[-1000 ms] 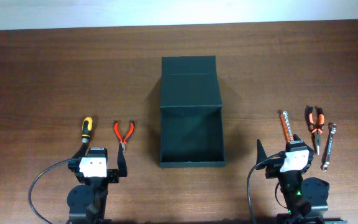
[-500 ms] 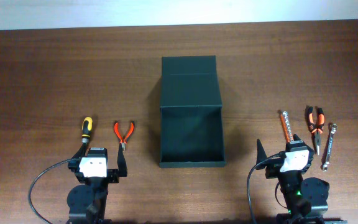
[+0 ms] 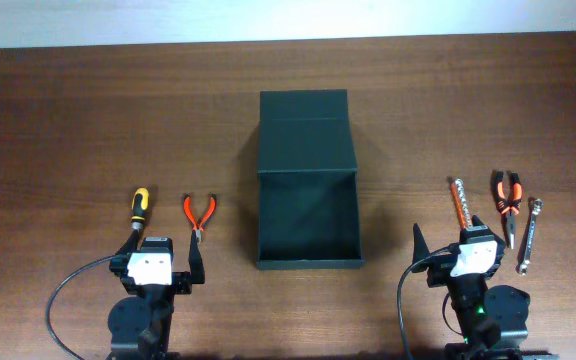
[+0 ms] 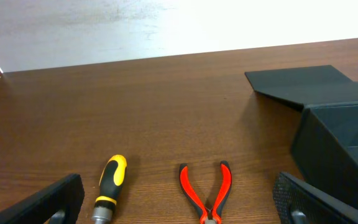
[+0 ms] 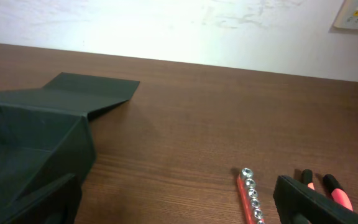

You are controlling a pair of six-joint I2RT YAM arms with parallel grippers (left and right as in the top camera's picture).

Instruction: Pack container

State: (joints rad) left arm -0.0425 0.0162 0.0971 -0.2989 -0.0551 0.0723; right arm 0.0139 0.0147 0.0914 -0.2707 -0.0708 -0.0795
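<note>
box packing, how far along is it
Done: the box lies open but empty. In hand: nothing; left pincer and right pincer are open. Left to pack: screwdriver, red pliers, bit strip, orange pliers and wrench, all on the table.

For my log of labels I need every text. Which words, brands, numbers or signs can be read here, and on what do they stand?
No text can be read anywhere.
Dark green-black matte rectangular container: no print shows.
Pale wall panel, top corner of the right wrist view: small marks, too blurred to read.
Yellow-and-black screwdriver, red-handled pliers, orange-and-black pliers: no brand legible.
</note>
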